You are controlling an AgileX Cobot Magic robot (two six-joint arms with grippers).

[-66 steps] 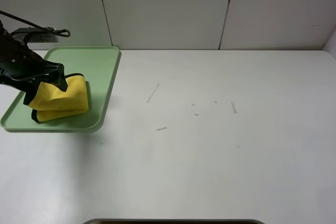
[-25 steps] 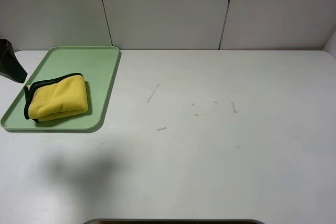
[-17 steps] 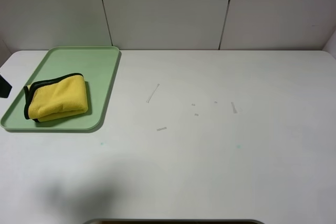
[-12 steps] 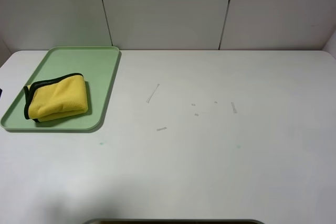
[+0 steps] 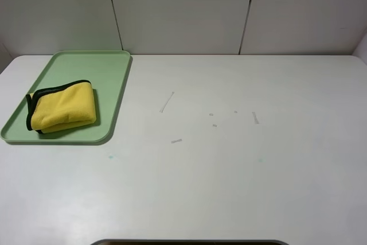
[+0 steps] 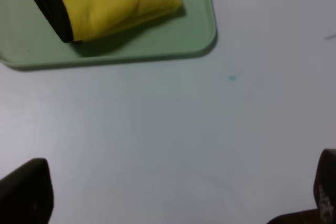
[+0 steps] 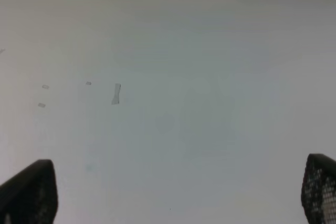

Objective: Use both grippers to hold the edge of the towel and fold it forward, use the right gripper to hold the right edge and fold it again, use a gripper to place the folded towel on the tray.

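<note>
We see the folded towel [image 5: 62,107] lying on the tray [image 5: 109,76], toward its near half, black edging at its left side. The tray sits at the far left of the white desk [image 5: 241,170]. Our left end effector [image 6: 168,198] hangs released over bare desk just near of the tray, grasping nothing. Our right end effector [image 7: 173,192] is also released, empty, over the desk's right part, well apart from the tray.

Only fingertips show — the left gripper [image 6: 173,192] has two matte black fingers [image 6: 26,190], blunt and rounded. The right gripper [image 7: 173,192] is black too, one fingertip [image 7: 319,188] bearing a fine dotted mesh texture.
</note>
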